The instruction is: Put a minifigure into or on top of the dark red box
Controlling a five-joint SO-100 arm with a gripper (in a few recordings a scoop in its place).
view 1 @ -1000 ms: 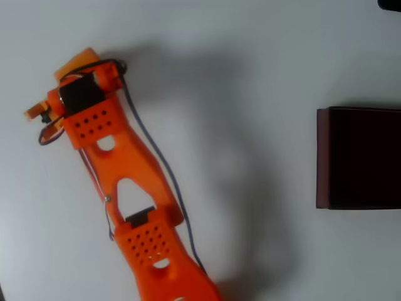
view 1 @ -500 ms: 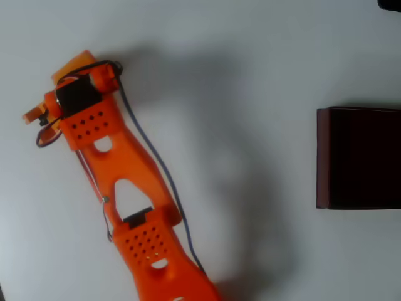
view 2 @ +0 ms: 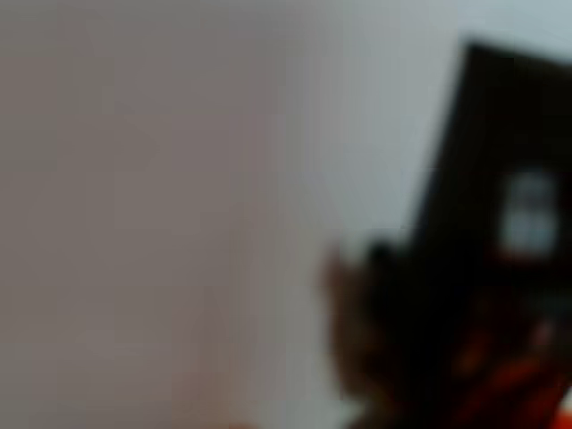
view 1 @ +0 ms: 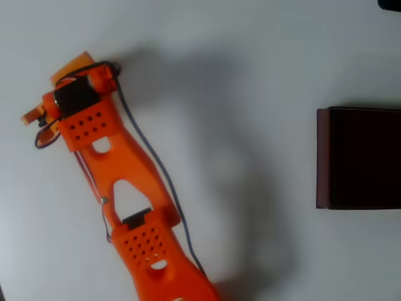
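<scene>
Reaching with gripper (view 1: 39, 119) at far left, jaw state unclear, minifigure possibly hidden beneath. Risking a fumbled pickup far from the dark red box (view 1: 358, 158) at right edge.

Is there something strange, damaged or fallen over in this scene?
Nothing looks damaged or spilled. In the overhead view the dark red box sits square on the white table, far to the right of the orange arm. The wrist view is too blurred to check the hand.
</scene>
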